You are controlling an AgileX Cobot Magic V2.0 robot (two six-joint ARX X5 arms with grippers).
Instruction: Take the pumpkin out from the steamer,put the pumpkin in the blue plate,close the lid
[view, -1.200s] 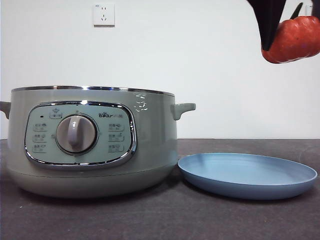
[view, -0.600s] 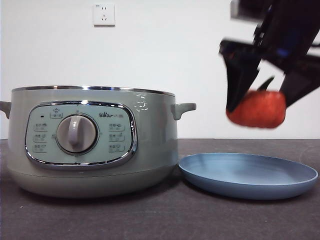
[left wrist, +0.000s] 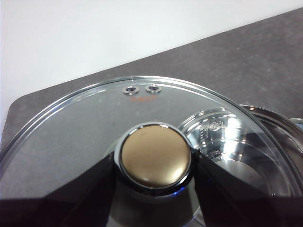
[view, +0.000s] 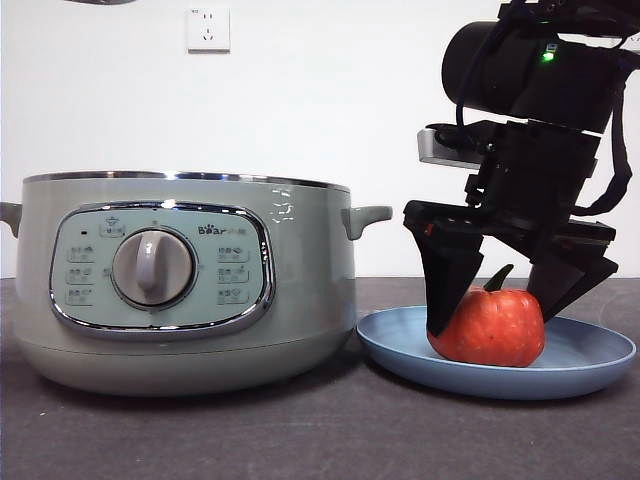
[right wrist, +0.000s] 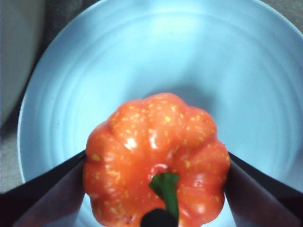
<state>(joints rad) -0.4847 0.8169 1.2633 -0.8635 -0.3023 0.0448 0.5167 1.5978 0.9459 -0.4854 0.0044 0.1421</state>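
My right gripper (view: 495,322) is shut on the orange-red pumpkin (view: 490,328) and holds it by its sides, down in the blue plate (view: 590,365). The pumpkin's underside seems to touch the plate. The right wrist view shows the pumpkin (right wrist: 156,146), green stem up, between my right gripper's (right wrist: 156,189) jaws over the plate (right wrist: 156,52). The sage-green steamer (view: 300,290) stands at the left with no lid on it. My left gripper (left wrist: 155,163) is shut on the knob (left wrist: 155,161) of the glass lid (left wrist: 85,127), held above the steamer, whose inside (left wrist: 236,146) shows through the glass.
The dark table (view: 330,440) runs in front of the steamer and plate. The plate's rim lies close to the steamer's base. A wall socket (view: 208,29) is on the white wall behind. The table's far edge (left wrist: 142,59) shows beyond the lid.
My right gripper has come down and leftward from the top right with the pumpkin, bringing it from high in the air into the blue plate. The steamer and plate have not moved.
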